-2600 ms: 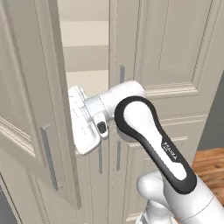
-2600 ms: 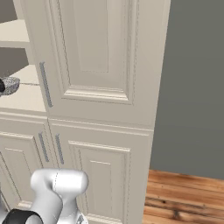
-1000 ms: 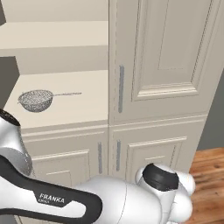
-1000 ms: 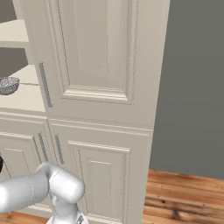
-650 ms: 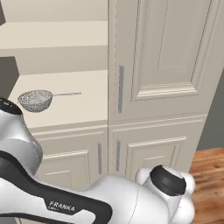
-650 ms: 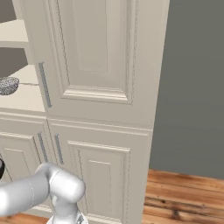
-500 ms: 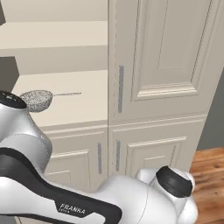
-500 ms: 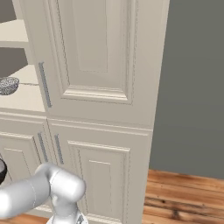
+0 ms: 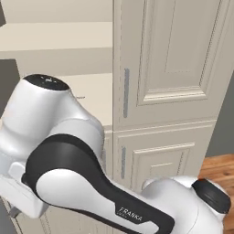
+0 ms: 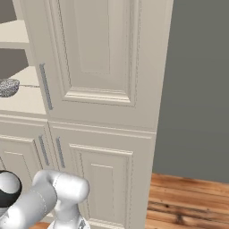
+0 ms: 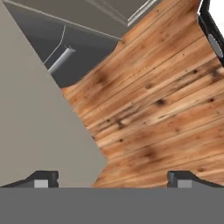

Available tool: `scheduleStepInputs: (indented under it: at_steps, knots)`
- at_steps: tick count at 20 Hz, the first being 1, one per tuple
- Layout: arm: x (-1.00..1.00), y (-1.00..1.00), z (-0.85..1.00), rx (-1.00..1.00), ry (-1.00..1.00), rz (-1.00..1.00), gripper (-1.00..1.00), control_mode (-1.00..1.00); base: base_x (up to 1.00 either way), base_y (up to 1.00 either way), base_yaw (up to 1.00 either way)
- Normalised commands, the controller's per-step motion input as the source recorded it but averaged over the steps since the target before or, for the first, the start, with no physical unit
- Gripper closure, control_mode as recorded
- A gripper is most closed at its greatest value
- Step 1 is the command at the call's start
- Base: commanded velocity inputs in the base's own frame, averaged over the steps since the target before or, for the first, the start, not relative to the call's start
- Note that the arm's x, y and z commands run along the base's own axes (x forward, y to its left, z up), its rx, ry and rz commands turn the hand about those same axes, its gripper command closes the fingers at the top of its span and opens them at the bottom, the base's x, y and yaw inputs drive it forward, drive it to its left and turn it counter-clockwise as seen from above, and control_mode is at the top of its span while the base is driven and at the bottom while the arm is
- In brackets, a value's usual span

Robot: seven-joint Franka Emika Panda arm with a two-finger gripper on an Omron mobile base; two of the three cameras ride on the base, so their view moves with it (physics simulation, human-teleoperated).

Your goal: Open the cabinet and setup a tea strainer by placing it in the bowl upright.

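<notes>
Tall cream raised-panel cabinet (image 10: 98,67) open on left, shelves exposed. Grey mesh tea strainer (image 10: 8,87) on shelf, ungrasped. Gripper (image 11: 113,178) fingers wide apart, empty, aimed at wooden floor (image 11: 162,105). Pick and bowl placement outstanding.

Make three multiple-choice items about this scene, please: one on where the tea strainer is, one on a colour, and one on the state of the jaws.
1. Where is the tea strainer?
A. on an open shelf of the cabinet
B. on the wood floor
C. held by the gripper

2. What colour are the bar handles on the cabinet doors?
A. red
B. grey
C. black

3. How do the jaws stand?
A. shut on the strainer
B. shut on nothing
C. open, with nothing between them

Answers:
1 A, the right base view shows the mesh basket resting on the cream shelf.
2 B, the vertical bars are grey against the cream doors.
3 C, the hand view shows the tips far apart, over bare floor.
</notes>
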Motion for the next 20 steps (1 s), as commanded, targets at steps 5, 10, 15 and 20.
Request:
scheduleStepInputs:
  at_steps: [5,10,15,20]
  knots:
    - [0.05,-1.0,-0.57,-0.11,-0.02,0.04,-1.0,-1.0,0.0,0.0,0.0]
    - [0.21,-1.0,-0.82,-0.02,0.0,0.09,-1.0,-1.0,0.0,0.0,0.0]
    - [0.19,-1.0,-0.8,-0.02,0.0,0.07,-1.0,-1.0,0.0,0.0,0.0]
    - [0.02,-0.96,-0.45,-0.11,-0.02,0.2,-1.0,-1.0,0.0,0.0,0.0]
